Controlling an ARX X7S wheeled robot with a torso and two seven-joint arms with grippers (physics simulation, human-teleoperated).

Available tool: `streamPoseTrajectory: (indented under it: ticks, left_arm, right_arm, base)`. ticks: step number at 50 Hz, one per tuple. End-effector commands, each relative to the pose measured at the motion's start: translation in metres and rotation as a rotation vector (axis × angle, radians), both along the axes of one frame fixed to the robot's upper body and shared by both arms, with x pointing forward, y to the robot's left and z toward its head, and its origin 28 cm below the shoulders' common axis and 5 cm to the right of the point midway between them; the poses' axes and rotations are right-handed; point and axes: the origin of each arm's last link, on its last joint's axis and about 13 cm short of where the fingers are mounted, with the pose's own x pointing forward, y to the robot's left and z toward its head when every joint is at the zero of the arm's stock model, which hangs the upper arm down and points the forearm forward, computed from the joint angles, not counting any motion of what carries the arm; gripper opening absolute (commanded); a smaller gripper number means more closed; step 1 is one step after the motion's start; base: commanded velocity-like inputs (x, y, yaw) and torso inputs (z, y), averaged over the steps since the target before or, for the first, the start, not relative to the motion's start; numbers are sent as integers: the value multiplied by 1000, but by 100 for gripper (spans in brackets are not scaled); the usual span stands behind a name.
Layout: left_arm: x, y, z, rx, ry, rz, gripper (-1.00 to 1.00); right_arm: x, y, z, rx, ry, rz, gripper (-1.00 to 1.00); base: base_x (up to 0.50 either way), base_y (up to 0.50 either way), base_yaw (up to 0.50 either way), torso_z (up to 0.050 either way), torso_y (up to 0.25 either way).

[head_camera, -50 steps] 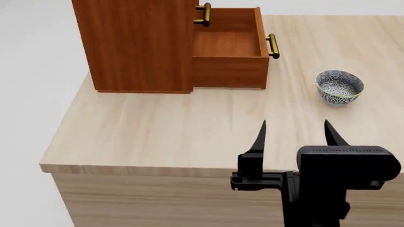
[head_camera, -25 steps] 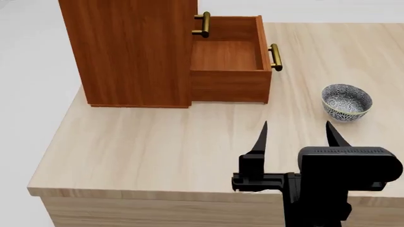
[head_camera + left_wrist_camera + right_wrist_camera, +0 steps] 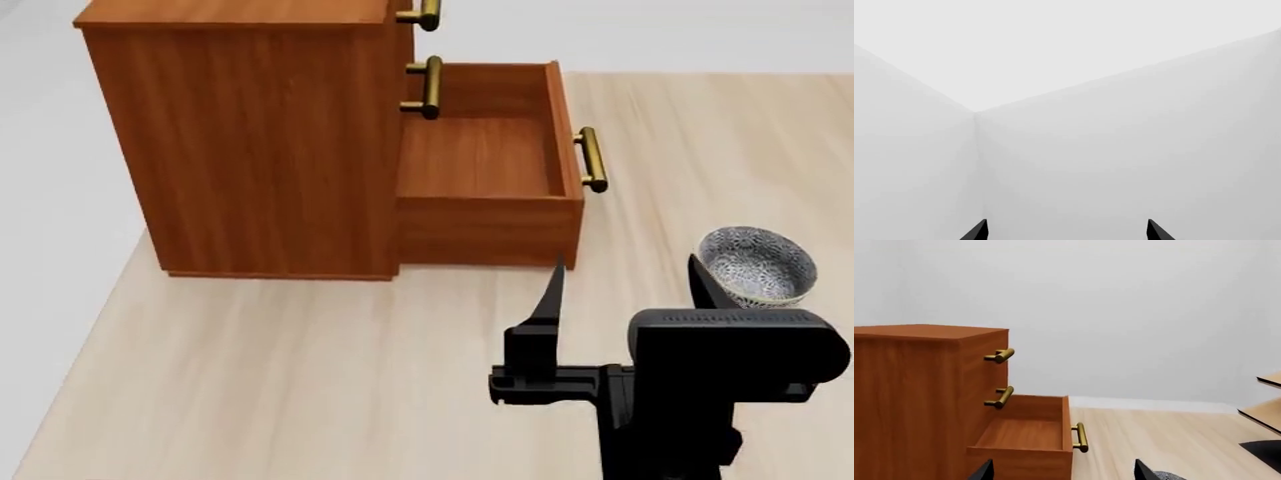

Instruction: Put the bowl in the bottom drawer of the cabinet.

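Note:
The reddish-brown cabinet [image 3: 254, 150] stands on the pale wooden table [image 3: 267, 350]. Its bottom drawer [image 3: 487, 165] is pulled out and holds nothing, with its brass handle [image 3: 593, 160] on the front. The patterned bowl [image 3: 761, 265] sits upright on the table to the right of the drawer. My right gripper [image 3: 627, 285] is open and empty, short of the drawer front, and its right fingertip overlaps the bowl's near left rim. The right wrist view shows the cabinet [image 3: 914, 400], the open drawer [image 3: 1024, 437] and a sliver of the bowl [image 3: 1165, 476] past the right gripper [image 3: 1064, 472]. My left gripper [image 3: 1067, 232] is open and faces bare white walls.
Two upper drawers are shut, with brass handles [image 3: 427, 88] along the cabinet's right face. A light wooden rack [image 3: 1264, 412] shows at the edge of the right wrist view, with a dark shape [image 3: 1262, 450] below it.
The head view has moved forward over the table: cabinet, drawer and bowl slid down the picture toward the right gripper, and the table's front edge has left view. The gripper stays open.

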Motion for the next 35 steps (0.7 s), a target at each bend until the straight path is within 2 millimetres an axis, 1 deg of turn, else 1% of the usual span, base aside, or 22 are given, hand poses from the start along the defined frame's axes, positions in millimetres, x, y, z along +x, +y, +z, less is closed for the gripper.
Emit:
streamPoseTrajectory:
  ticks: [1, 35]
  left_arm:
    - [-1, 0, 1, 0, -5, -1, 100]
    - [1, -1, 0, 2, -5, -10, 100]
  right_arm:
    - [-1, 0, 0, 0, -1, 1, 100]
    - [-1, -2, -1, 2, 0, -4, 100]
  base:
    - [293, 0, 0, 0, 0]
    - [320, 0, 0, 0, 0]
